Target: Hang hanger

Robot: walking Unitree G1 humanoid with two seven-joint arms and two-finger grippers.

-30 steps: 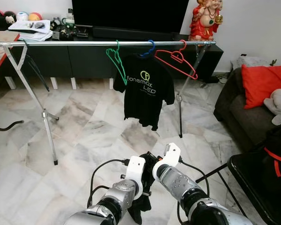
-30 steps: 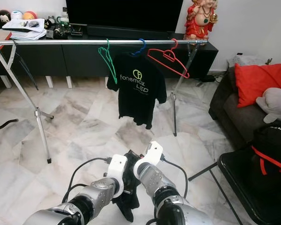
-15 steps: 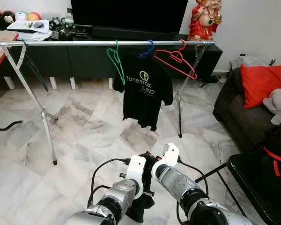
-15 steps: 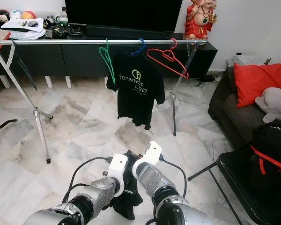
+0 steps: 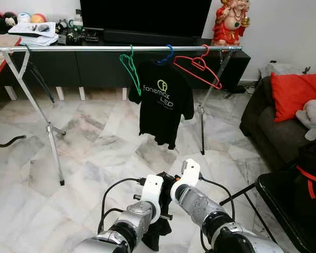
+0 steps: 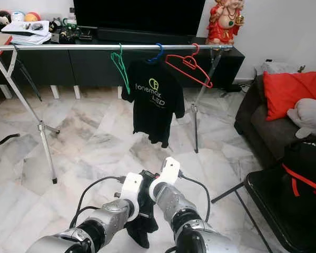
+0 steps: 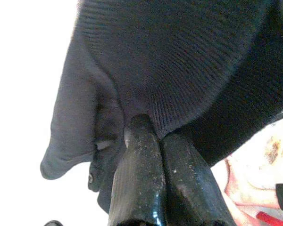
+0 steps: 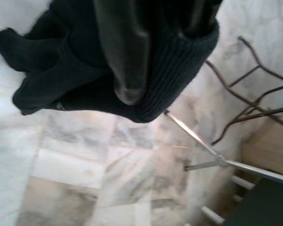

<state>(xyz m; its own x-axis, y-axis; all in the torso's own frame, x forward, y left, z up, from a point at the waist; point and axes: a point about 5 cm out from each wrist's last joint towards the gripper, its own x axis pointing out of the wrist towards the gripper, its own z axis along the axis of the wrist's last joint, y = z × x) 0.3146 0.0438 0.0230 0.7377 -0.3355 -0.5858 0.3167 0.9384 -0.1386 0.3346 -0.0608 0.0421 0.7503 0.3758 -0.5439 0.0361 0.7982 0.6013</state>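
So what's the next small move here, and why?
Probably let go of the dark garment with the right gripper and draw that gripper away, while the left keeps hold. Both end effectors, left and right, grip it low, well short of the rack, where the green hanger and red hanger hang empty beside the black T-shirt.

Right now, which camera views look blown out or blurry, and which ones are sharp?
Left wrist view: background washed out white behind the dark garment, close fingers soft. Right wrist view: fingers blurred, marble floor soft. Both eye views: evenly lit, sharp.
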